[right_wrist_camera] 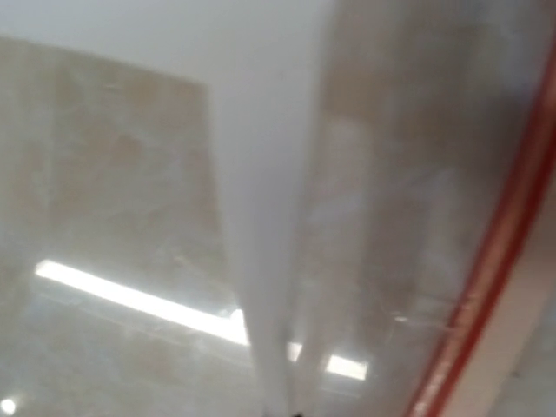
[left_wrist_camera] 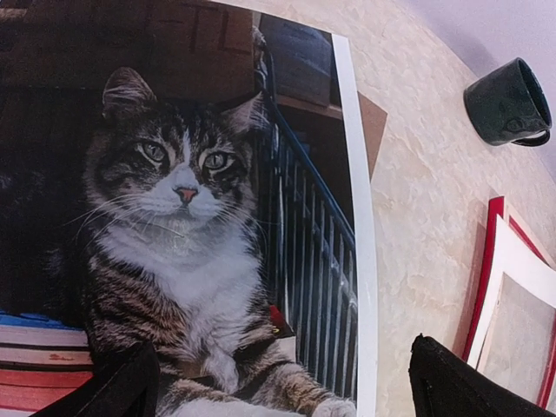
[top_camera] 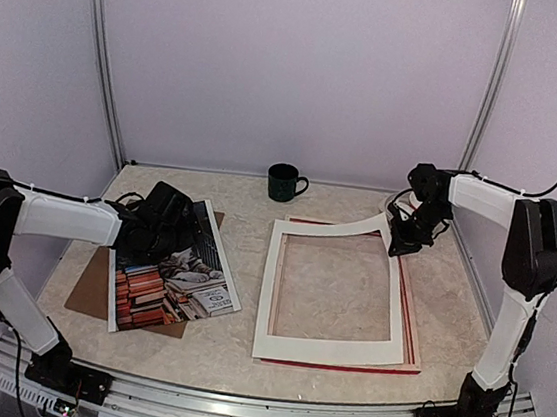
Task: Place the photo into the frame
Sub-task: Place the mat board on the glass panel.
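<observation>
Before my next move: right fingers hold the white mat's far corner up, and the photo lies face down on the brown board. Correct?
No: the photo lies face up on the brown board, cat showing in the left wrist view. The rest stands.

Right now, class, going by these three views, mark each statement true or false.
1. The photo lies face up on a brown backing board. True.
2. The mug stands inside the frame. False: it stands beyond the frame, by the far wall.
3. The right gripper pinches a corner of the white mat. True.
4. The left gripper is shut on the photo. False: it is open above it.
5. The photo sits in the frame. False: it lies to the frame's left.
</observation>
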You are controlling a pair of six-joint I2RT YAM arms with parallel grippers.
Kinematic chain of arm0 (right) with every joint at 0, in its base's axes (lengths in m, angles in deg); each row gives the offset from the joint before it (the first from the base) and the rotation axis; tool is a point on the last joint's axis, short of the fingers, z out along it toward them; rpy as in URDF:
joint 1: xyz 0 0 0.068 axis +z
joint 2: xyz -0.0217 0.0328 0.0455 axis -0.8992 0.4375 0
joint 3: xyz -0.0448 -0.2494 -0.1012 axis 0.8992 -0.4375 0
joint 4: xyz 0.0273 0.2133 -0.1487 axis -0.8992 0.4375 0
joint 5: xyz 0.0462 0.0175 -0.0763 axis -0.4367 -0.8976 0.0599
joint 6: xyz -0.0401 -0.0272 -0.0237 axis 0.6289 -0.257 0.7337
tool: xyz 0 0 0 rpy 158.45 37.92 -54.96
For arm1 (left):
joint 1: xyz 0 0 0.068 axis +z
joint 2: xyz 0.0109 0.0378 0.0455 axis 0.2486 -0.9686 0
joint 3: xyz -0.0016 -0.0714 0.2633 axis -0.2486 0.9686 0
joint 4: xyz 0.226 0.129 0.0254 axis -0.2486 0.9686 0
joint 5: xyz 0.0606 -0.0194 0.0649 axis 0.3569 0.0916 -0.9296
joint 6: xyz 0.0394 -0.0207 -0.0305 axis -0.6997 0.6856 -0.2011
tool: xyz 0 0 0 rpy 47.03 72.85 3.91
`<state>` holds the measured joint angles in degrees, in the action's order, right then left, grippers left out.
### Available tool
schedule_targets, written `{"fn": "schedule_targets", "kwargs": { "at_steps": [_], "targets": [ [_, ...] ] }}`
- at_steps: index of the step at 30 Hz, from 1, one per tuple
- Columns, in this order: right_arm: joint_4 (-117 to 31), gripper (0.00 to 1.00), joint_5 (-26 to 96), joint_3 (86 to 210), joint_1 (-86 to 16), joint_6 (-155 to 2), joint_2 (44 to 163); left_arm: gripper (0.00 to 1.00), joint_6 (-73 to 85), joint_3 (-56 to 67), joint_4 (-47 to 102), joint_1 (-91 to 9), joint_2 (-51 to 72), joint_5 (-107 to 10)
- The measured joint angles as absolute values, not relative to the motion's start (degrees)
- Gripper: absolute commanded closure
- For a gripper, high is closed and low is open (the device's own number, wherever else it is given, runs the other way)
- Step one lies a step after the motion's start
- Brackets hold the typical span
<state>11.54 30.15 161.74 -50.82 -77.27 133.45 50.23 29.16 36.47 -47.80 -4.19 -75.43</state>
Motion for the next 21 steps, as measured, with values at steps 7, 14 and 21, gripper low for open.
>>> {"fn": "schedule_targets", "kwargs": {
  "at_steps": [7, 14, 21],
  "targets": [
    [11.52, 0.92, 33.39, 161.74, -53.16, -76.31, 133.66, 0.01, 50.25, 28.81, 36.47, -48.46, -4.65, -75.71],
    [11.59, 0.87, 34.07, 163.18, -53.49, -75.66, 136.0, 0.01, 50.27, 28.81, 36.47, -49.0, -5.05, -75.87],
    [11.54, 0.84, 32.36, 163.45, -53.42, -75.33, 136.66, 0.01, 50.32, 28.65, 36.47, -49.31, -5.31, -75.89]
  ]
}}
